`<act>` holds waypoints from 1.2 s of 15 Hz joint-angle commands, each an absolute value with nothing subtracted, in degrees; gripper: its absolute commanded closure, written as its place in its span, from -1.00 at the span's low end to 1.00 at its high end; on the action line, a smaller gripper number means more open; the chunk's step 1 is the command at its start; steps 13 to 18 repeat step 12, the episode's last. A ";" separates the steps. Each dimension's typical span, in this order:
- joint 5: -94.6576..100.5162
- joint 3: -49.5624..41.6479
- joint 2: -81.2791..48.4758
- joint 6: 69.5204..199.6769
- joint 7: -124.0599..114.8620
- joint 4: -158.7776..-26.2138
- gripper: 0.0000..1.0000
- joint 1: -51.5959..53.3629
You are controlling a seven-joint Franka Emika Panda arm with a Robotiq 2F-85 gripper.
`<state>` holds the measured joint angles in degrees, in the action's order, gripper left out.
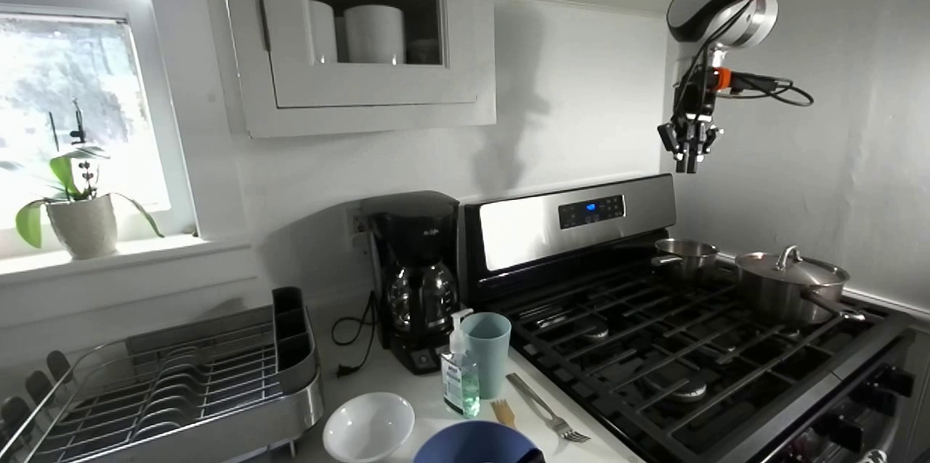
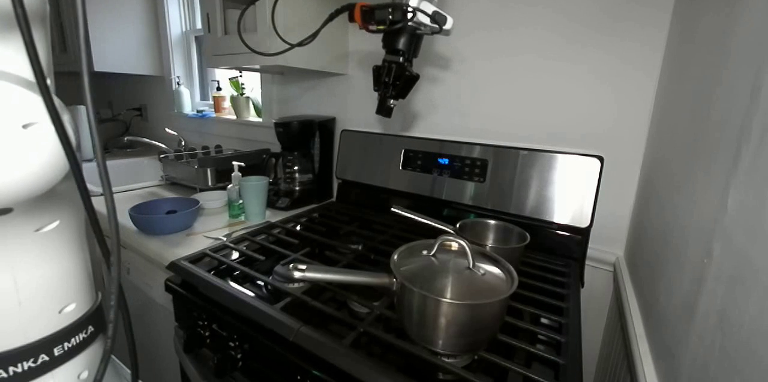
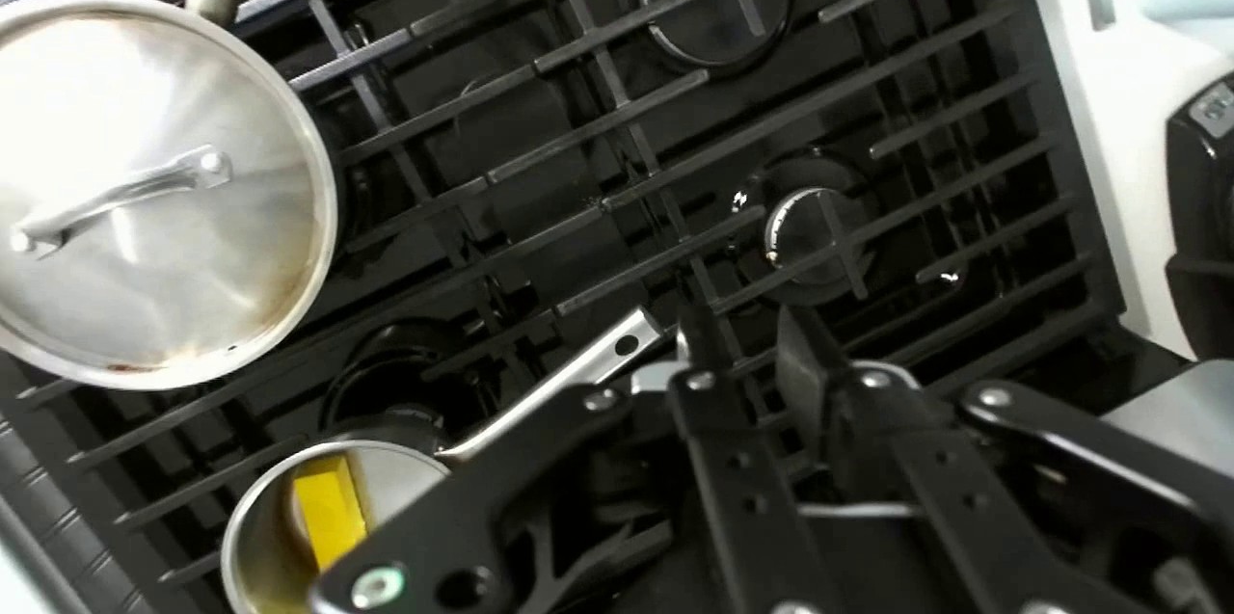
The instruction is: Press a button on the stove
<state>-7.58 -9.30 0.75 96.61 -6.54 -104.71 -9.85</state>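
Note:
The stove is a steel gas range with black grates. Its raised back panel (image 1: 519, 230) also shows in an exterior view (image 2: 540, 187). The dark display (image 1: 592, 211) with blue digits and small button marks is in its middle; it also shows in an exterior view (image 2: 444, 164). My gripper (image 1: 686, 166) hangs in the air above the panel's top edge, pointing down, touching nothing; it also shows in an exterior view (image 2: 385, 109). In the wrist view its fingertips (image 3: 747, 334) are a narrow gap apart with nothing between them, over the grates (image 3: 598, 207). The display is out of the wrist view.
A lidded pot (image 2: 454, 274) and a small saucepan (image 2: 493, 235) stand on the grates. The saucepan holds something yellow (image 3: 330, 510). A black coffee maker (image 1: 418, 230), cup (image 1: 488, 354) and soap bottle (image 1: 459, 376) stand beside the stove. An upper cabinet (image 1: 378, 85) hangs above.

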 commanded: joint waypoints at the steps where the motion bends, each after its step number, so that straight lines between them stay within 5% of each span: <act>1: 0.85 -7.16 11.28 102.87 -5.46 -115.27 -0.08 -7.77; 6: 5.82 -5.91 20.85 111.98 1.16 -125.14 -0.78 -6.69; 7: 3.93 -5.94 15.47 107.66 -2.07 -119.00 -0.40 -6.99; 10: 4.46 -5.93 19.14 110.15 0.37 -122.98 -0.77 -6.92; 18: 4.53 -5.93 19.60 110.49 0.58 -123.56 -0.78 -6.91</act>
